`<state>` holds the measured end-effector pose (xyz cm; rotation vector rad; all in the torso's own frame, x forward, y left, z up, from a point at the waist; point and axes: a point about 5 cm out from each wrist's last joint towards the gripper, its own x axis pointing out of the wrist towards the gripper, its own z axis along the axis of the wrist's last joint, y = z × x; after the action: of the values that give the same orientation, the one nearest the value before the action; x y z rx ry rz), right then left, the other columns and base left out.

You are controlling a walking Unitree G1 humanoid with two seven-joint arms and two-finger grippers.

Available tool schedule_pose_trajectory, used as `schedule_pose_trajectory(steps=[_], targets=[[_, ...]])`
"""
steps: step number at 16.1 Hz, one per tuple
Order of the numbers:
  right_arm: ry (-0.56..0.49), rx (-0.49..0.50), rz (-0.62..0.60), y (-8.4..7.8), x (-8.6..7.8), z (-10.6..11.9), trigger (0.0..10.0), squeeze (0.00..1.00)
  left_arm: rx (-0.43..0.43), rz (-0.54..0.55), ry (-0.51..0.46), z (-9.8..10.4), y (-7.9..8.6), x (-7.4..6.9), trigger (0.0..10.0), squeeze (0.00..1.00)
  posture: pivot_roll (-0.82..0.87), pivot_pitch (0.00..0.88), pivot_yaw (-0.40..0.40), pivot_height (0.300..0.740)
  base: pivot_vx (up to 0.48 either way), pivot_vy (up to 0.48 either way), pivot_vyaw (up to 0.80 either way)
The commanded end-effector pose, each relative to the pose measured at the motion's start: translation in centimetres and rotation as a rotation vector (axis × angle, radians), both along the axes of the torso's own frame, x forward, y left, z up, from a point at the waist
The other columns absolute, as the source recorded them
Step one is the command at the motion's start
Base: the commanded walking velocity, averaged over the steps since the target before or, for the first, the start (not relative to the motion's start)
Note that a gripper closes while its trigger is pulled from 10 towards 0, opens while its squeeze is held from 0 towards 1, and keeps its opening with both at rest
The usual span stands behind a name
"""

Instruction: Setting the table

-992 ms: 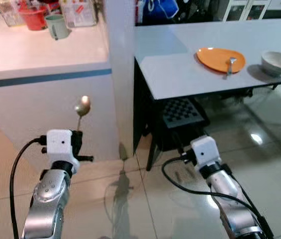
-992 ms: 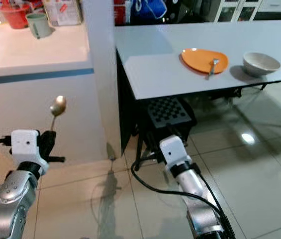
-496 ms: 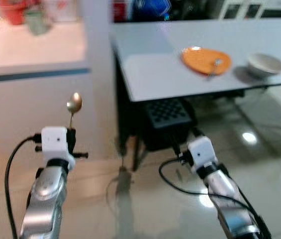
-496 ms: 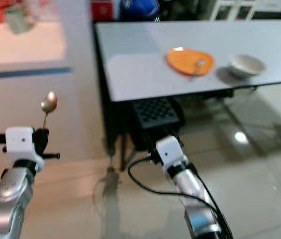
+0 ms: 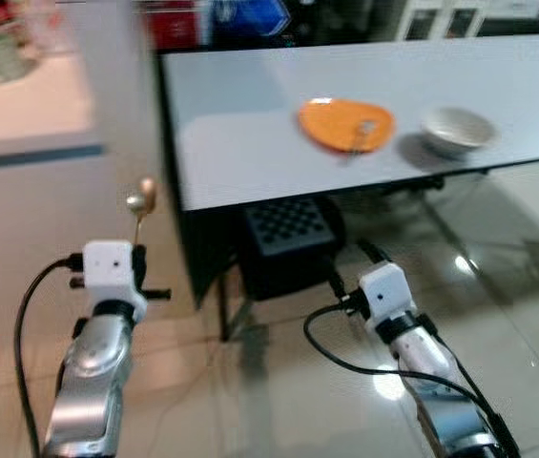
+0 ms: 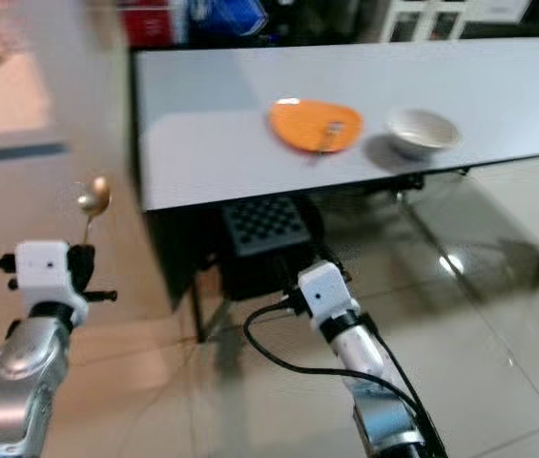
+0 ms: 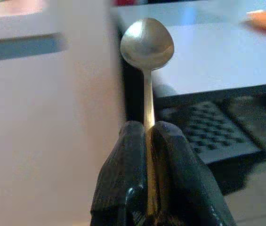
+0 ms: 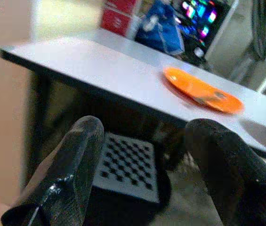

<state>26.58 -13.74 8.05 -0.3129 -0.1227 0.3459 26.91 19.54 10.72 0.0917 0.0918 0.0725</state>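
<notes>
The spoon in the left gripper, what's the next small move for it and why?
Probably keep walking toward the grey table. The left gripper holds the spoon nearly level, low beside the table's near corner, while the orange plate with a utensil on it and the white bowl sit further along. The right gripper is open.

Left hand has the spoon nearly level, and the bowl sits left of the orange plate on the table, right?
Not quite. The bowl sits right of the plate, as the left eye view shows. The left hand does hold the spoon nearly level.
</notes>
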Motion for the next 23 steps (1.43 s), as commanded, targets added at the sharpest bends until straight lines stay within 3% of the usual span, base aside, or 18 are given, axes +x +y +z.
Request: schedule_pose_trajectory(steps=[1,14,22,23], targets=[[-0.007,0.002,-0.012,-0.2,0.2,0.2,10.0,0.0,0.023,-0.003,-0.018,0.4,0.1,0.2,0.0,0.0,0.06,0.052,0.011,0.74,0.274,-0.39,0.0],[-0.016,0.006,-0.02,-0.2,0.0,0.6,10.0,0.0,0.017,-0.02,-0.046,1.1,-0.9,1.3,0.0,0.0,0.04,0.053,0.018,0.74,0.292,-0.374,0.0],[-0.006,-0.001,-0.029,-0.6,-0.1,0.3,10.0,0.0,-0.034,-0.023,-0.086,1.8,-1.3,1.9,0.0,0.0,0.03,0.054,0.011,0.74,0.46,0.032,0.0],[-0.043,0.019,-0.055,-1.3,0.2,1.1,10.0,0.0,-0.035,-0.02,-0.106,2.1,-1.5,1.9,0.0,0.0,0.03,0.054,0.01,0.74,0.0,0.0,0.0]])
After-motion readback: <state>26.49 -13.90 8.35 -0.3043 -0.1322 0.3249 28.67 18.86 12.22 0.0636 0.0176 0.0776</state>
